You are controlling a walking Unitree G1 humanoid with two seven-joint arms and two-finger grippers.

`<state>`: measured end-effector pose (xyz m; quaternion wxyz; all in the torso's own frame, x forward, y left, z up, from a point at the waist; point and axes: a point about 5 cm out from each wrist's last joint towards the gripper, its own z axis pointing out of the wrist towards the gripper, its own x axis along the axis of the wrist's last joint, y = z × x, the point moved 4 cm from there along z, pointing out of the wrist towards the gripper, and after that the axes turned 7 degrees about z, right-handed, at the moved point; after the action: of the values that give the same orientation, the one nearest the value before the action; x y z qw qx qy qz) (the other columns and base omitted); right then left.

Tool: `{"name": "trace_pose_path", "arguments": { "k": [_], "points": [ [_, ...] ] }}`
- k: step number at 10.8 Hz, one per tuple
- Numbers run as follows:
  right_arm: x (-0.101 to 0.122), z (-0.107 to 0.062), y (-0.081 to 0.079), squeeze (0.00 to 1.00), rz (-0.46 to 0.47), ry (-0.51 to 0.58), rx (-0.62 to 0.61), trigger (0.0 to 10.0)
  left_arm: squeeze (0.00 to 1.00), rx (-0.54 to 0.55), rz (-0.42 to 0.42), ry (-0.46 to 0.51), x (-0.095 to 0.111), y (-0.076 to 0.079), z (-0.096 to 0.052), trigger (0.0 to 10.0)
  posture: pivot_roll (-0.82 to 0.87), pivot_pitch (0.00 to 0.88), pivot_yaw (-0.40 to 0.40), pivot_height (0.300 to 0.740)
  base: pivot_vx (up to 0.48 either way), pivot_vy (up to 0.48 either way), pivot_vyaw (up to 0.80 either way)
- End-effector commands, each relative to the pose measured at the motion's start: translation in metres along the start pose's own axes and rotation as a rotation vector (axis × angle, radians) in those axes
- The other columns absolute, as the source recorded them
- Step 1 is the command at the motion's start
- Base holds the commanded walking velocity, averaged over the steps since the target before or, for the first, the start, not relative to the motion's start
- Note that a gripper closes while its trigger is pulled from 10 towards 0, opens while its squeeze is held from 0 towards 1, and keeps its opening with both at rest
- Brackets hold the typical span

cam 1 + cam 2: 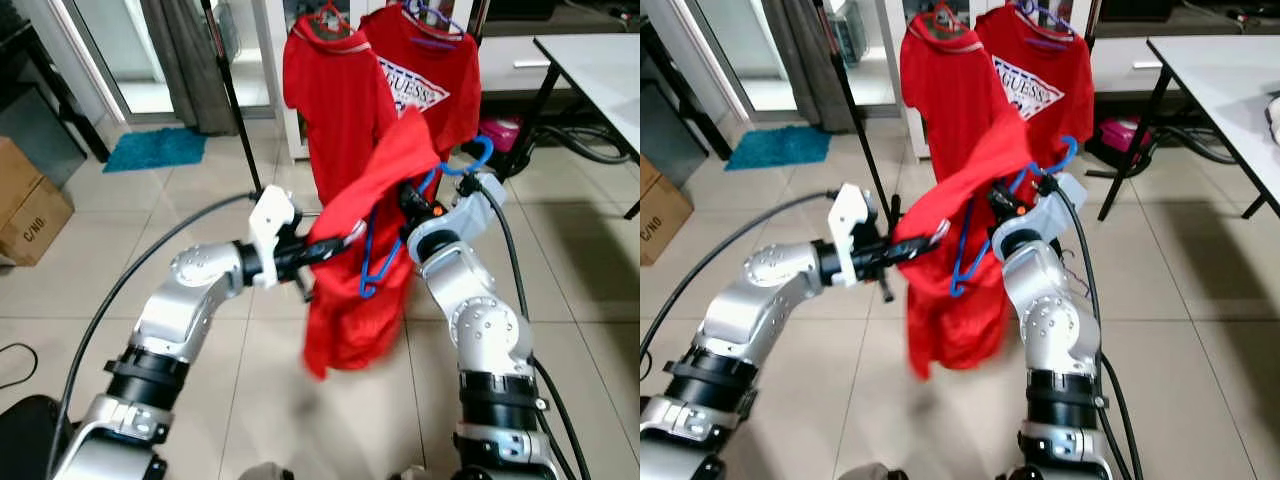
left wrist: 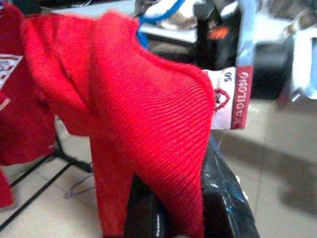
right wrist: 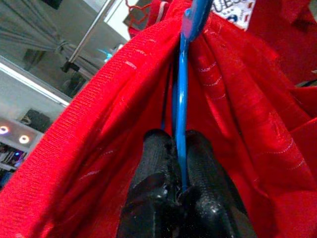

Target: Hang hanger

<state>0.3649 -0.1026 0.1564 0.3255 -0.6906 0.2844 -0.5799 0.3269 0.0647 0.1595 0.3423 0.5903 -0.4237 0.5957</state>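
- Right gripper (image 3: 181, 163): 2 black fingers pressed together on the thin blue hanger (image 3: 182, 114), plastic pinched between the pads, red cloth bunched on both sides of the fingers.
- From the head camera, same right gripper (image 1: 412, 200) raised at chest height, just in front of the clothes on the rack; hanger's blue hook (image 1: 478, 158) curling up just beyond the wrist, its blue lower loop (image 1: 372, 270) dangling below the gripper, partly wrapped in fabric.
- Left gripper (image 1: 325, 250): clamped on a fold of the red shirt (image 1: 355, 300), collar edge bunched over the black fingers (image 2: 225, 198); white sewn label with a red strip (image 2: 230, 101) just past the fingertips.
- Red shirt stretched between the 2 grippers, draped crookedly over the hanger, most of its length hanging loose below both of them, above the tiled floor (image 1: 250, 400).
- Beyond the right gripper, 2 more red shirts hanging on the rack: a plain one (image 1: 325, 110) on a red hanger (image 1: 328, 18) and one with a white triangle logo (image 1: 425, 85) on a purple hanger (image 1: 440, 22).
- Black rack pole (image 1: 232, 100) slanting down beyond the left gripper.
- Off to the far side of the left gripper: teal mat (image 1: 157, 148) and cardboard box (image 1: 25, 205) on the floor.
- Off to the far side of the right gripper: white table (image 1: 600, 70) on black legs, pink item (image 1: 500, 130) beneath it.
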Motion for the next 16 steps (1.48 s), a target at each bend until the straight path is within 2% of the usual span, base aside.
{"name": "trace_pose_path", "arguments": {
  "k": [1,4,5,6,7,8,9,10,11,12,13,14,15,16],
  "points": [
    [-0.005,0.006,-0.042,0.00,0.086,0.014,0.083,10.0,0.00,0.011,-0.008,0.027,0.008,-0.002,-0.002,0.0,-0.08,0.018,0.113,0.740,0.000,0.000,0.00],
    [-0.007,0.010,-0.037,0.00,0.090,0.019,0.049,10.0,0.00,-0.034,-0.078,0.039,0.010,0.014,0.006,0.0,-0.08,0.016,0.106,0.740,0.000,0.000,0.00],
    [-0.006,0.011,-0.037,0.00,0.101,0.022,0.044,10.0,0.00,-0.083,-0.053,-0.024,0.003,0.022,0.004,0.0,-0.08,0.017,0.106,0.740,0.000,0.000,0.00],
    [-0.001,0.013,-0.036,0.00,0.111,0.032,0.036,10.0,0.00,-0.113,0.052,-0.149,-0.015,0.025,-0.002,0.0,-0.08,0.020,0.108,0.740,0.000,0.000,0.00],
    [0.003,0.015,-0.034,0.00,0.127,0.044,0.029,10.0,0.00,-0.108,0.042,-0.164,-0.018,0.024,-0.005,0.0,-0.08,0.023,0.108,0.740,0.000,0.000,0.00],
    [0.007,0.017,-0.032,0.00,0.144,0.054,0.022,10.0,0.00,-0.125,0.026,-0.164,-0.016,0.027,-0.005,0.0,-0.08,0.025,0.108,0.740,0.000,0.000,0.00],
    [0.009,0.018,-0.031,0.00,0.150,0.060,0.016,10.0,0.00,-0.124,-0.002,-0.123,-0.010,0.030,-0.001,0.0,-0.08,0.026,0.109,0.740,0.000,0.000,0.00],
    [0.007,0.019,-0.030,0.00,0.154,0.059,0.004,10.0,0.00,-0.092,-0.060,-0.013,0.009,0.027,0.009,0.0,-0.08,0.025,0.106,0.740,0.000,0.000,0.00],
    [-0.001,0.018,-0.027,0.00,0.154,0.046,-0.017,10.0,0.00,-0.061,-0.133,0.114,0.031,0.024,0.020,0.0,-0.09,0.023,0.103,0.740,0.000,0.000,0.00],
    [-0.006,0.017,-0.026,0.00,0.156,0.036,-0.026,10.0,0.00,-0.048,-0.181,0.187,0.044,0.022,0.025,0.0,-0.09,0.023,0.102,0.740,0.000,0.000,0.00],
    [-0.010,0.016,-0.027,0.00,0.162,0.029,-0.030,10.0,0.00,-0.026,-0.228,0.235,0.051,0.018,0.028,0.0,-0.09,0.021,0.104,0.740,0.000,0.000,0.00],
    [-0.011,0.015,-0.027,0.00,0.162,0.023,-0.027,10.0,0.00,0.016,-0.232,0.247,0.053,0.011,0.028,0.0,-0.09,0.019,0.105,0.740,0.000,0.000,0.00],
    [-0.014,0.013,-0.031,0.00,0.134,-0.014,0.005,10.0,0.00,0.161,-0.160,0.202,0.048,-0.011,0.024,0.0,-0.10,0.016,0.103,0.740,0.000,0.000,0.00],
    [-0.020,0.005,-0.038,0.00,0.055,-0.103,0.091,10.0,0.00,0.322,-0.032,0.123,0.041,-0.040,0.014,0.0,-0.10,0.013,0.102,0.740,0.000,0.000,0.00]
  ]
}}
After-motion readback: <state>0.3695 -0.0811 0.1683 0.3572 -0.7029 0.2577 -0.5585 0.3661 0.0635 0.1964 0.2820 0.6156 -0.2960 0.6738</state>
